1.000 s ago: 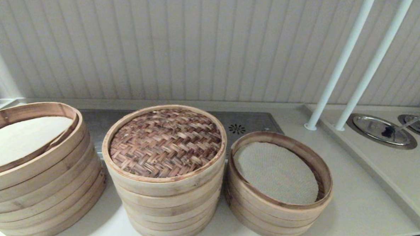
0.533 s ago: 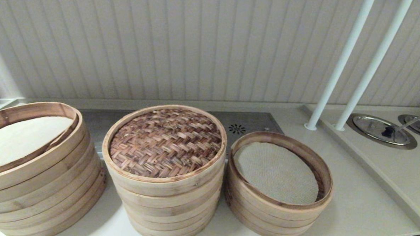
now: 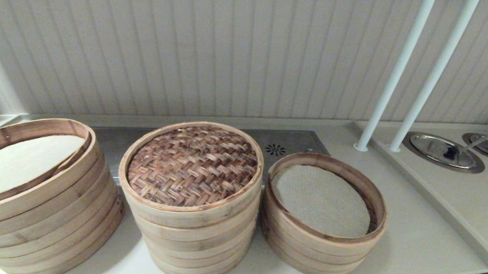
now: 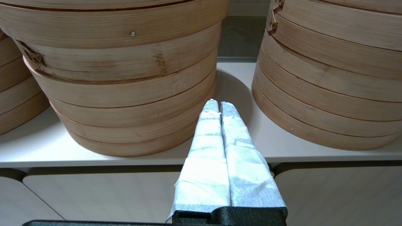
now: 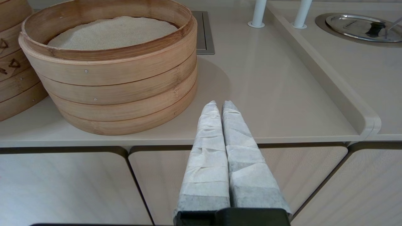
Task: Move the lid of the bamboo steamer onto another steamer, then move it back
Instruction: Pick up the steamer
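The bamboo steamer lid (image 3: 192,164), dark herringbone weave in a pale band, lies flat on the middle, medium-width stack of pale rings (image 3: 194,242), so that stack's liner is hidden. Neither gripper shows in the head view. In the left wrist view my left gripper (image 4: 219,105) is shut and empty, low at the counter's front edge, facing the gap between two stacks. My right gripper (image 5: 221,105) is also shut and empty, at the front edge just right of the short stack (image 5: 119,81).
A wider stack with a cream liner (image 3: 39,194) stands left, and a shorter stack with a grey-beige mesh liner (image 3: 323,214) right, nearly touching the middle one. Two white poles (image 3: 395,73) rise at the back right. Metal dishes (image 3: 443,150) sit beyond a raised ledge (image 5: 342,94).
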Robot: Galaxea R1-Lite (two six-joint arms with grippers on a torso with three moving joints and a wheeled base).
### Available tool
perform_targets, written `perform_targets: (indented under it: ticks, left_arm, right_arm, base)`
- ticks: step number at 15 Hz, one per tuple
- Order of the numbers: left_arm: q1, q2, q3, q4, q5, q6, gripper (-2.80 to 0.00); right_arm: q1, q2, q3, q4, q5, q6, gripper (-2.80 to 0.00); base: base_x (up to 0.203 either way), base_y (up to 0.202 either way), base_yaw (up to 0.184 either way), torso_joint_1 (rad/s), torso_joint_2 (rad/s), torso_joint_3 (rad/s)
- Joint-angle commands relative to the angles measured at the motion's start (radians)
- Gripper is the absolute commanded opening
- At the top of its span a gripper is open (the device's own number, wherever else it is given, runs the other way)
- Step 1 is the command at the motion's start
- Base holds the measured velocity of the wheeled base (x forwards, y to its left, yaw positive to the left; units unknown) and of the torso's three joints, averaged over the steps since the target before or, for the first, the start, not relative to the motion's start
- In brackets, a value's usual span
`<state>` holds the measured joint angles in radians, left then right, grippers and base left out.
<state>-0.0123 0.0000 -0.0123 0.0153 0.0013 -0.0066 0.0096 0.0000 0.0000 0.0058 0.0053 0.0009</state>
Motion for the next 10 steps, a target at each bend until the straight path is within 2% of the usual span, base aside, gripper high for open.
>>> perform_targets:
  ticks: [1, 5, 10]
  left_arm:
    - [0.000, 0.002, 0.000, 0.000, 0.000, 0.000, -2.80]
    - [0.000, 0.002, 0.000, 0.000, 0.000, 0.000, -2.80]
    - [0.000, 0.002, 0.000, 0.000, 0.000, 0.000, -2.80]
  right_arm:
    - [0.000, 0.003, 0.000, -0.003, 0.002, -0.001, -2.80]
    - [0.003, 0.004, -0.043, 0.003, 0.026, -0.039, -2.80]
    - [0.006, 0.184, -0.291, 0.036, 0.102, -0.042, -2.80]
  base:
    - [0.000, 0.000, 0.000, 0.000, 0.00, 0.000]
    - [0.000, 0.000, 0.000, 0.000, 0.00, 0.000]
    - [0.000, 0.000, 0.000, 0.000, 0.00, 0.000]
